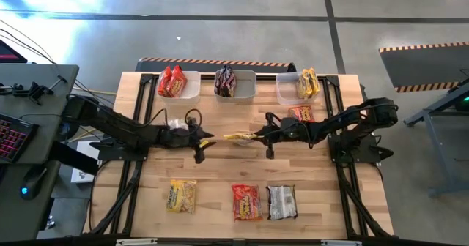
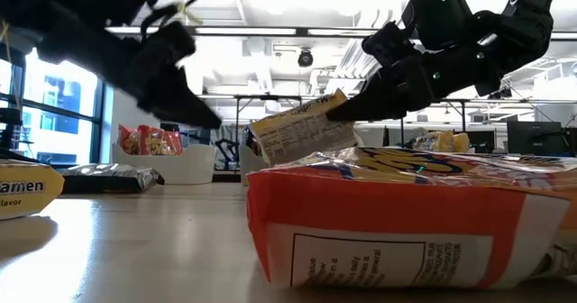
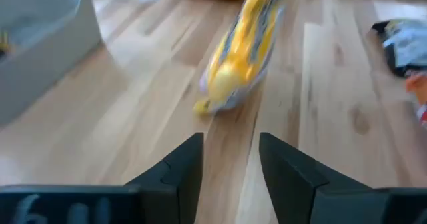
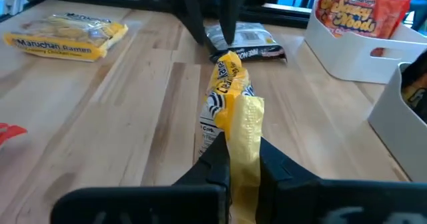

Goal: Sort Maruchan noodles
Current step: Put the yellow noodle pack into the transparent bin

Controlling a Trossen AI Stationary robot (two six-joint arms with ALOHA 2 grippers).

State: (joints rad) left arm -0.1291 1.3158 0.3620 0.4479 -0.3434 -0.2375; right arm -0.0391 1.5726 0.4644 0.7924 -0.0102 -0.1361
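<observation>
1. The right gripper point(image 4: 243, 159) is clamped on one end of a yellow noodle packet point(image 1: 239, 137), holding it above the table point(image 1: 220, 180) near its middle.
2. The left gripper point(image 3: 230, 177) stands just beside the packet's other end with its fingers point(image 3: 180, 171) parted and nothing between them.
3. Beyond the held packet, three pale bins point(image 1: 236, 85) line the far edge, holding red, dark and yellow packets.
4. Nearer than it, a yellow packet point(image 1: 182, 196), a red packet point(image 1: 246, 201) and a silver packet point(image 1: 281, 202) lie flat in a row.
5. Another red packet point(image 1: 301, 113) lies just beside the right arm.
</observation>
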